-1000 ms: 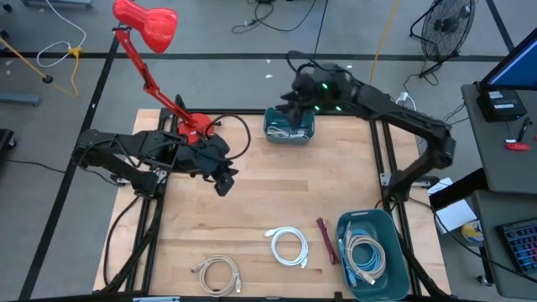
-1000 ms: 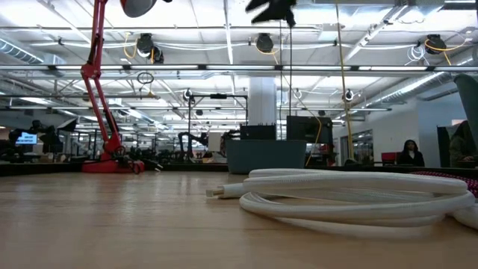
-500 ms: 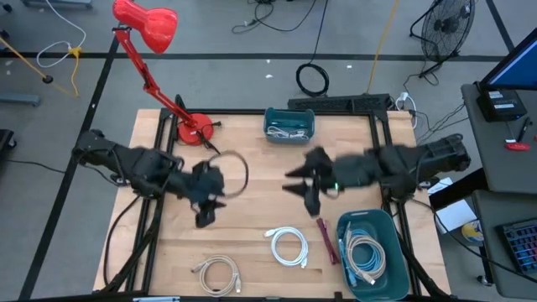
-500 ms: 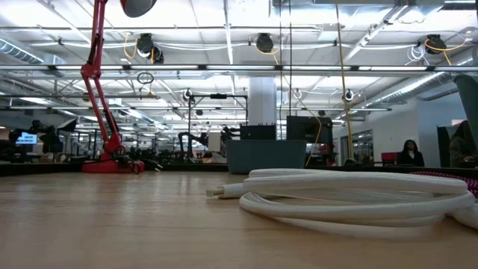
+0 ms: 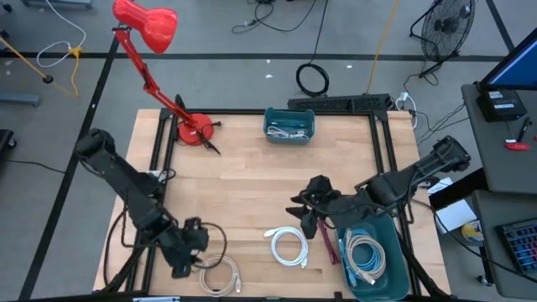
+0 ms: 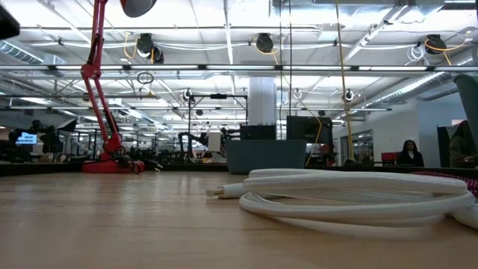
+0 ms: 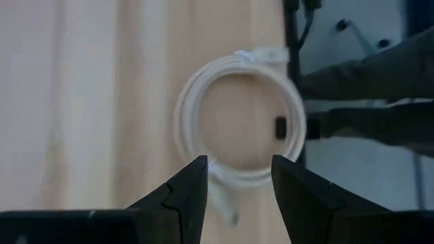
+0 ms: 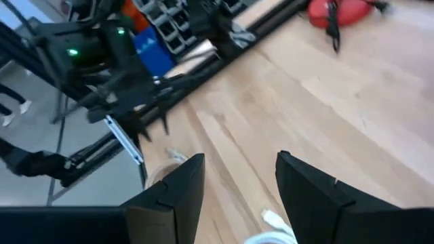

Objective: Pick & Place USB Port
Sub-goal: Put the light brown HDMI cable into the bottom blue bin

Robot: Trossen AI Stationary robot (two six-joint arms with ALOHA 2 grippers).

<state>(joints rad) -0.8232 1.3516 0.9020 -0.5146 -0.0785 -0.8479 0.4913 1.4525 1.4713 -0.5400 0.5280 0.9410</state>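
We note the left pincer at the lower left of the high view, low over the wooden desk, just beside the cream cable coil. In the left wrist view its two dark fingers stand apart with nothing between them, and the cream coil lies on the desk just beyond the tips; the pincer is released.

The right pincer sits right of centre in the lower half of the high view, just above the white cable coil and beside the dark red cable. In the right wrist view its fingers are spread and empty, so it is also released; bare desk shows between them.

At the lower right corner of the desk we see a teal bin holding coiled cables. A second, smaller teal bin with white cable ends stands at the top centre edge. A red desk lamp is based at the upper left corner.

In the low view the white coil lies in the right foreground; neither pincer shows clearly there.
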